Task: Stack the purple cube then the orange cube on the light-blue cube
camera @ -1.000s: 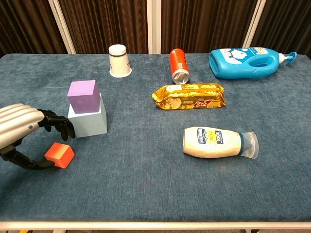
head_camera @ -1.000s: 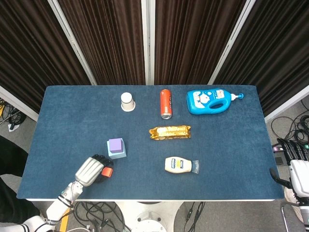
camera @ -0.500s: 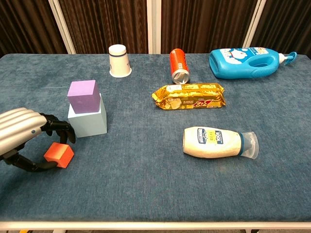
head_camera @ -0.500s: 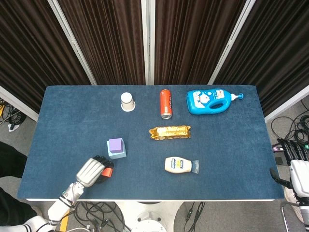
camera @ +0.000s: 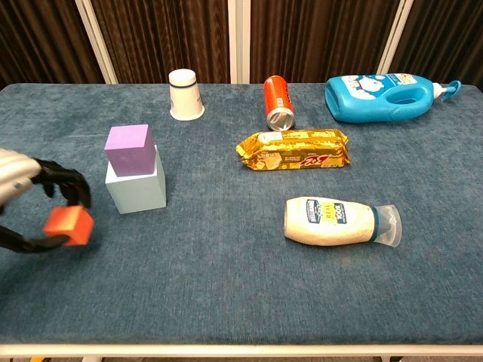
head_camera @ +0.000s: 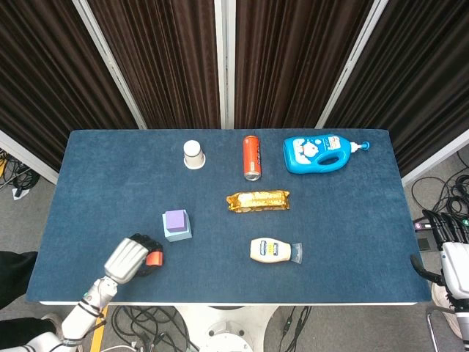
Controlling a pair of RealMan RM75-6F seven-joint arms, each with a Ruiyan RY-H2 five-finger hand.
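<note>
Left hand (camera: 26, 204) pinches orange cube (camera: 68, 225) between thumb and fingers, near purple cube (camera: 130, 148) resting on light-blue cube (camera: 137, 188).

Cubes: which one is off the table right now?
The orange cube, pinched in the left hand above the cloth. The purple cube sits on the light-blue cube, which rests on the table.

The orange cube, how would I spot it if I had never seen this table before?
Start at the blue table and go to its near left corner, where the robot's left hand is. The orange cube is pinched in that hand, just left of the purple cube sitting on the light-blue cube. It is the smallest cube, and the only one held.
</note>
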